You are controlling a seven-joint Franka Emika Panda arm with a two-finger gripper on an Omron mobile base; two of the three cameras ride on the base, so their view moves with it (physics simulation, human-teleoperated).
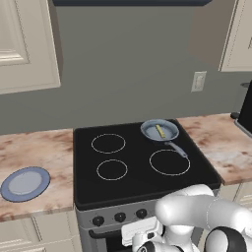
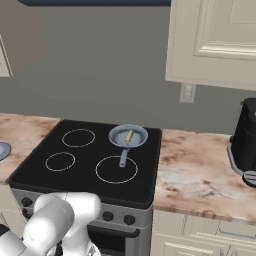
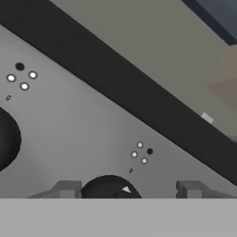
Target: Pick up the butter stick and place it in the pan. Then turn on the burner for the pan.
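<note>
The gripper point(image 3: 125, 189) is down at the front panel of the stove point(image 1: 142, 172), pressed close to it. In the hand view its two fingertips point(image 3: 65, 189) stand apart on either side of a black control knob point(image 3: 109, 187), one tip to each side of it. The jaws look open, not closed around the knob, but the tips are cut off at the bottom of that view, so contact with the knob cannot be told for certain. A second knob point(image 3: 7, 139) lies off to the gripper's left along the same grey panel, and small burner-marker dots point(image 3: 141, 152) sit just above the knob between the fingers.

The pan point(image 1: 160, 130) is well above and beyond the gripper, on the black cooktop at the rear right burner, with its thin grey handle point(image 1: 177, 149) pointing toward the front of the stove. The butter stick point(image 1: 160, 131) lies inside the pan, a short pale yellow bar resting on its floor at a slight angle.

Well off to the gripper's left, on the marbled table point(image 1: 34, 147) beside the stove, lies a flat blue plate point(image 1: 24, 183). To the right, on the table on the other side, stands a dark appliance point(image 2: 246, 137) near the wall.
</note>
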